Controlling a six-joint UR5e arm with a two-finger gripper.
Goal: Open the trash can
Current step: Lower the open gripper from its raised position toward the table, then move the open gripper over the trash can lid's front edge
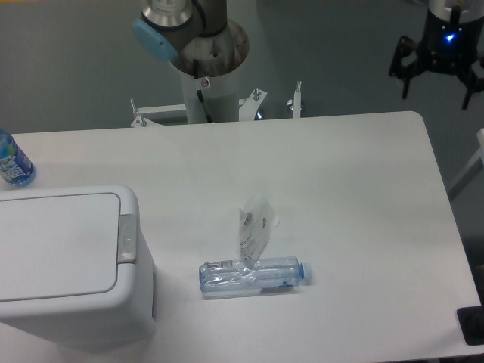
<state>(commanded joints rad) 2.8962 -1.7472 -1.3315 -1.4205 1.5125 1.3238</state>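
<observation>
**Trash Can Closed; Approach Not Yet Begun**

The trash can [68, 265] sits at about 8 o'clock on the table [363, 189], against the left edge of the view. Its flat lid [57, 246] lies flush and shut. The grey latch [127, 239] sits at the middle of the lid's right edge, facing 3 o'clock.

A clear plastic bottle [253, 274] lies on its side just to the right of the can, at about 6 o'clock, not touching it. A crumpled clear wrapper [255, 225] stands just above the bottle. A blue-labelled bottle [13, 162] stands at 9 o'clock, behind the can.

The arm [185, 26] shows only as its base column and one joint at 11 o'clock, and its wrist end at the top right. The gripper is partly in view there, and the jaws are open.

Judgement: the task stands at its first step. The next move calls for bringing the gripper over the latch and pressing straight down on it, keeping clear of the lying bottle.
</observation>
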